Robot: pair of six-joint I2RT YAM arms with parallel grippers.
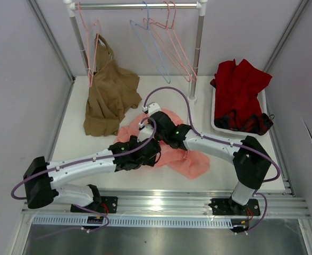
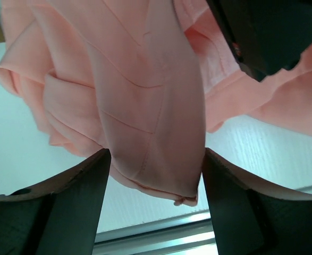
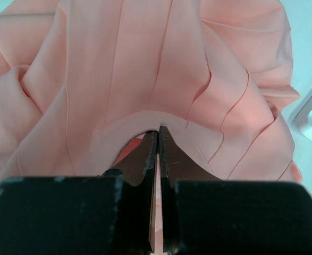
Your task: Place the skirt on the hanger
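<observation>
Skirt: the skirt lies bunched at the middle of the bench, with both arms meeting over it. Where the hands are, part of it is raised off the surface.
Hanger: the hanger hangs from the rail at 12 o'clock from the skirt, well apart from it, among the pink hangers. Nothing touches it.
Right hand: the right hand is clenched on a curved band edge of the skirt, with cloth pinched at the fingertips. Pleats fan away toward 12 o'clock.
Why held so: it probably keeps that edge up so the garment's opening can be found.
Left hand: the left hand is released and wide. Its fingers stand at 9 and 3 o'clock of a hanging fold, which fills the gap unsqueezed.
Why placed so: it looks set to take a second grip and spread the band.
Neighbours: a tan garment lies at 10 o'clock of the skirt, and a red garment sits in a tub at 2 o'clock.
</observation>
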